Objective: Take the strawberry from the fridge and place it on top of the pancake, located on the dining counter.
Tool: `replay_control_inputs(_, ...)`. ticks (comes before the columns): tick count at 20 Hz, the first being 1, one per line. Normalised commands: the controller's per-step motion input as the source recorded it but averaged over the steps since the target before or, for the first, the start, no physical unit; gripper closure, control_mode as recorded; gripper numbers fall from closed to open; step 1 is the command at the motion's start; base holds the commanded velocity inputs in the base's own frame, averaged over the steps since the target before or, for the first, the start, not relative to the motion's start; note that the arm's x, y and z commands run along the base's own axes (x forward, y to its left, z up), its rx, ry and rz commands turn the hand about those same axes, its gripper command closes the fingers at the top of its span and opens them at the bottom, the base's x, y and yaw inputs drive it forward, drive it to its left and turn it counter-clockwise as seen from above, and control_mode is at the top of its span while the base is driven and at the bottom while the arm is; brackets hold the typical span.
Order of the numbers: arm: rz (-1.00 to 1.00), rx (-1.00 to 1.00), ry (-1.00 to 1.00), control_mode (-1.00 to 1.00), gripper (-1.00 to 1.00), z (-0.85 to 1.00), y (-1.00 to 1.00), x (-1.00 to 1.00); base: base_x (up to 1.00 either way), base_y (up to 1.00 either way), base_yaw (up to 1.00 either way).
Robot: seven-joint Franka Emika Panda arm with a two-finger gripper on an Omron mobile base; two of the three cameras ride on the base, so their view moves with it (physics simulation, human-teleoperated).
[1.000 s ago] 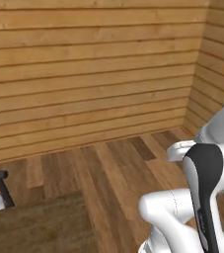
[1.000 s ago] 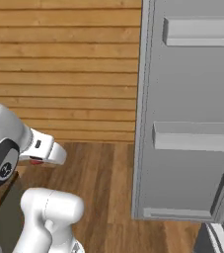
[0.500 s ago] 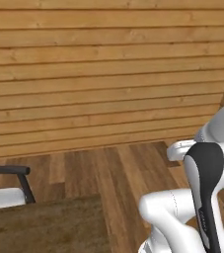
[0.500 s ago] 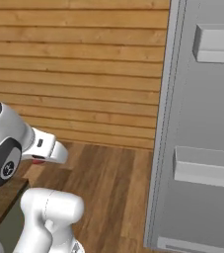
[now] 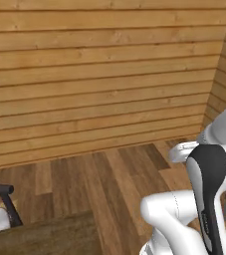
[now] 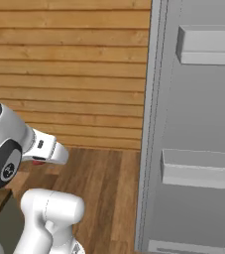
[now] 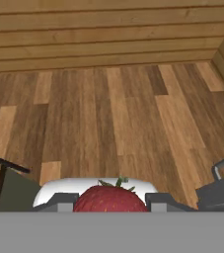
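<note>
With the small red green-capped strawberry [image 7: 110, 199] pinched between the dark two-finger gripper [image 7: 110, 201] at bottom centre of the hand view, best to carry level and steady toward the dark-brown wooden dining counter [image 5: 45, 238], lower left.

One strawberry [image 7: 111, 199], one fridge [image 6: 193, 129], perhaps one stool [image 5: 0, 206].

Bare wooden plank floor [image 7: 113, 113] under a black-legged stool [image 5: 0, 211]
</note>
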Motion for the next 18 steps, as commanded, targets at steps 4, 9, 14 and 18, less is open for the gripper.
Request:
replay_control_inputs(4, 0.0, 0.0, 0.0, 1.0, 1.0, 0.0, 0.0, 0.0, 1.0, 0.08, -0.15)
replay_control_inputs(9, 0.0, 0.0, 0.0, 1.0, 1.0, 0.0, 0.0, 0.0, 1.0, 0.66, 0.0)
replay_control_inputs(14, 0.0, 0.0, 0.0, 1.0, 1.0, 0.0, 0.0, 0.0, 1.0, 0.33, 0.0)
replay_control_inputs(18, 0.0, 0.0, 0.0, 1.0, 1.0, 0.0, 0.0, 0.0, 1.0, 0.14, -0.02)
